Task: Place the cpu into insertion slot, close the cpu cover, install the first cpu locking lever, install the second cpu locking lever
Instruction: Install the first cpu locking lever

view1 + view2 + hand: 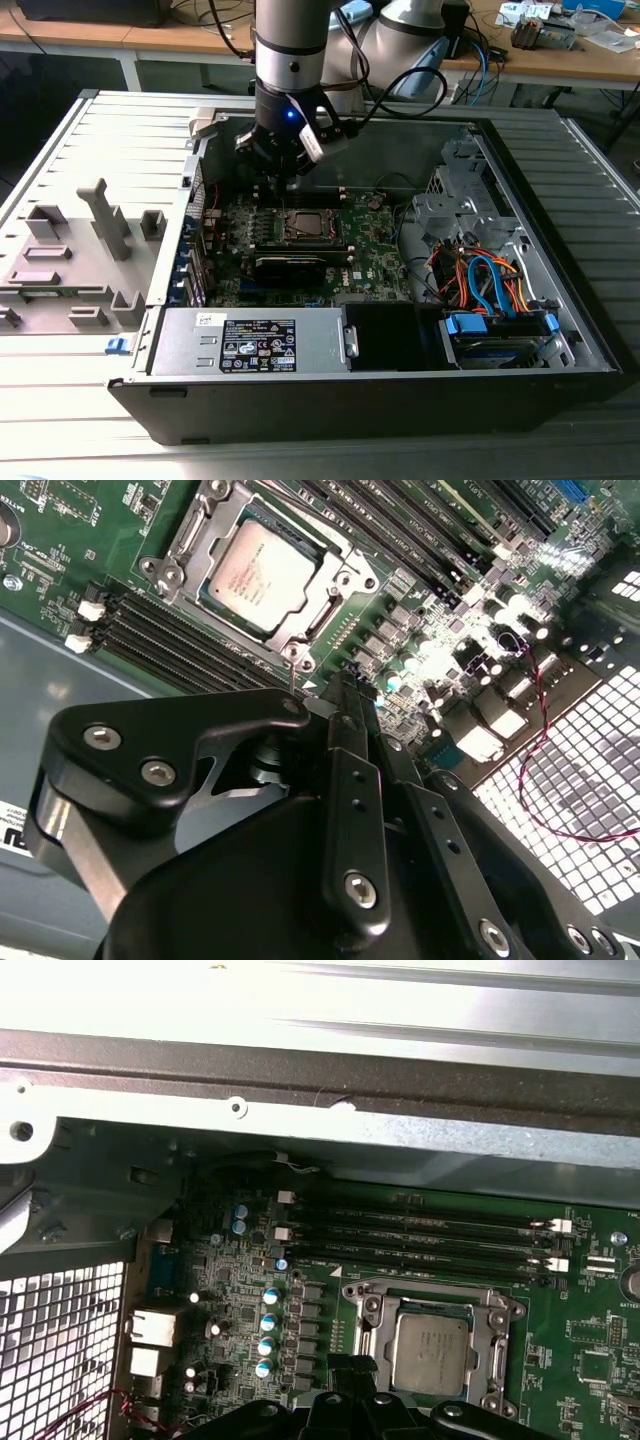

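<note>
Gripper [335, 695] (fingers together, holding nothing) hangs just beside the cpu [262, 575], seated under the cpu cover [190, 540].

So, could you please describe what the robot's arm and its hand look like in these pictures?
In the exterior view the arm is a silver-grey cylinder with black bands, a small blue light glowing at the wrist, and black cables looping beside it. The hand is black; in the second wrist view its matte black linkage plates carry silver screw heads.
</note>
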`<state>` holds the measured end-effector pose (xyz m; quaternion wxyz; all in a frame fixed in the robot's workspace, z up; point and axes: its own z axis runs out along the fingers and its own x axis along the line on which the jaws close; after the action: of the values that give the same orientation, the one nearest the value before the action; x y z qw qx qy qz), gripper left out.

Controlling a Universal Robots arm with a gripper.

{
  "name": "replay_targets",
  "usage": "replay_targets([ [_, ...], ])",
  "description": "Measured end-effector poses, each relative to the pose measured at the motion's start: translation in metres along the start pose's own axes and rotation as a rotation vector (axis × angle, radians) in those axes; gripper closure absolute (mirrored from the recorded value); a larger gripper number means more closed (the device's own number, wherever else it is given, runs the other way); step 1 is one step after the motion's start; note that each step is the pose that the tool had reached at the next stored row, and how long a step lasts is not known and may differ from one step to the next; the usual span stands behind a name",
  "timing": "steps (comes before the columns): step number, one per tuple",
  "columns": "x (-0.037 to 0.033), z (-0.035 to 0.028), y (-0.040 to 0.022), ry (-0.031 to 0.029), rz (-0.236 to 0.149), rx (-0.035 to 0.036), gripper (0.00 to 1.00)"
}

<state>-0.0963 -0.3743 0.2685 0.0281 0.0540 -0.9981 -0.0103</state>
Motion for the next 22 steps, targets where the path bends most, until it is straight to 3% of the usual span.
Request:
replay_targets([
  [11,0.0037,0.0003,0.0027,0.0,0.0,-0.0001,0.89],
  [17,0.0053,0.0005,0.0084,0.0,0.0,-0.0001,0.89],
  [22,0.0074,0.0008,0.0168,0.0,0.0,-0.0001,0.89],
])
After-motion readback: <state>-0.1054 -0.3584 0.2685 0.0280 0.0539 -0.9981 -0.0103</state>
